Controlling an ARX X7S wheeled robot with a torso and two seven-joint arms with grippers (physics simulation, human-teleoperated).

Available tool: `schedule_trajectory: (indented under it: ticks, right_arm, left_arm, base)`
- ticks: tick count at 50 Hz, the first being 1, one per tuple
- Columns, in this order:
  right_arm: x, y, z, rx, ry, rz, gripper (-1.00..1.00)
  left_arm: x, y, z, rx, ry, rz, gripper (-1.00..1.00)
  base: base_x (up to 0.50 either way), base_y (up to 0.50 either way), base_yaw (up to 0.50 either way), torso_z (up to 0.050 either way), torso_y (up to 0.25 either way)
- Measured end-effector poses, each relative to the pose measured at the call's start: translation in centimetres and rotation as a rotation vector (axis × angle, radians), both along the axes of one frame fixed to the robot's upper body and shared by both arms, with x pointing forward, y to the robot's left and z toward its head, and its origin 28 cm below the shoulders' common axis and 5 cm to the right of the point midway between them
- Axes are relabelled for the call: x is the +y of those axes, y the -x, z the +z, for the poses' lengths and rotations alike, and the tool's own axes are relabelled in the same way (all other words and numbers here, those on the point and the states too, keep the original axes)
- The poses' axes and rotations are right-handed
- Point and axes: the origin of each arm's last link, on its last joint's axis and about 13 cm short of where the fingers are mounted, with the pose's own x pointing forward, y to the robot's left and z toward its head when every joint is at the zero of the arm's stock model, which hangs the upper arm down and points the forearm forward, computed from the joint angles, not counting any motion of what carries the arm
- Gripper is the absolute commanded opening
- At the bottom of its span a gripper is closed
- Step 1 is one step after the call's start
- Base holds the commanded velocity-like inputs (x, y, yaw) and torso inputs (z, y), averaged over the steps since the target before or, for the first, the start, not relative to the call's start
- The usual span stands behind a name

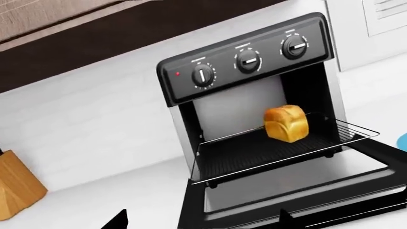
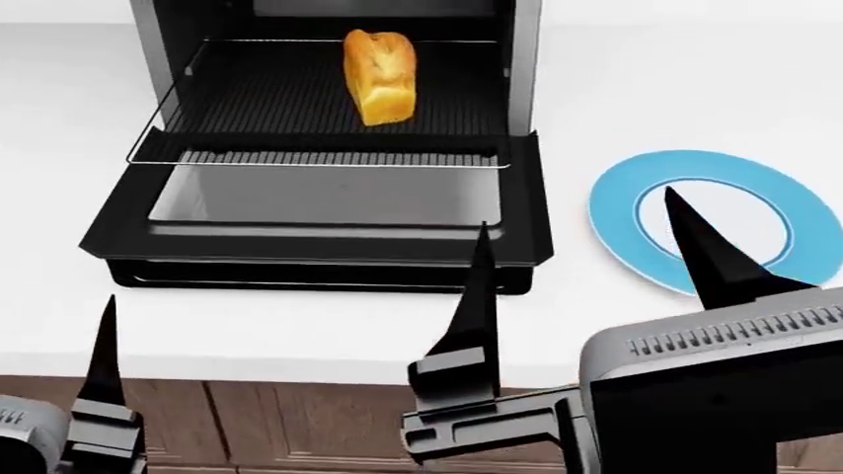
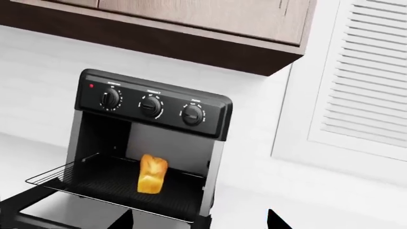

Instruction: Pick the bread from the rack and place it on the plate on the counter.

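Observation:
The bread, a golden loaf, stands on the silver wire rack, which is pulled out of the open oven; it also shows in the left wrist view and the right wrist view. The blue-rimmed plate lies on the white counter to the right of the oven door. My right gripper is open and empty, in front of the door's right corner and the plate. My left gripper is open and empty; one of its fingers shows at the counter's front left.
The black glass oven door lies open flat on the counter in front of the rack. A wooden knife block stands left of the oven. Brown drawers are below the counter edge. Wall cabinets hang above the oven.

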Motion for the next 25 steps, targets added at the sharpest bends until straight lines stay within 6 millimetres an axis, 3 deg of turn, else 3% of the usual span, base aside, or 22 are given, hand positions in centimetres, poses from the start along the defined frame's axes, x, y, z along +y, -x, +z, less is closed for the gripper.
schedule_trajectory:
  ticks: [16, 25]
  right_arm:
    - [0.3, 0.8, 1.0, -0.030, 0.022, 0.009, 1.00]
    - [0.3, 0.7, 1.3, -0.023, 0.031, 0.019, 1.00]
  left_arm:
    - [-0.1, 0.1, 0.1, -0.007, -0.003, -0.008, 1.00]
    - [-0.2, 0.1, 0.0, 0.004, -0.005, 0.006, 1.00]
  base:
    - [0.36, 0.00, 0.00, 0.050, 0.001]
    - [0.00, 0.00, 0.00, 0.000, 0.000]
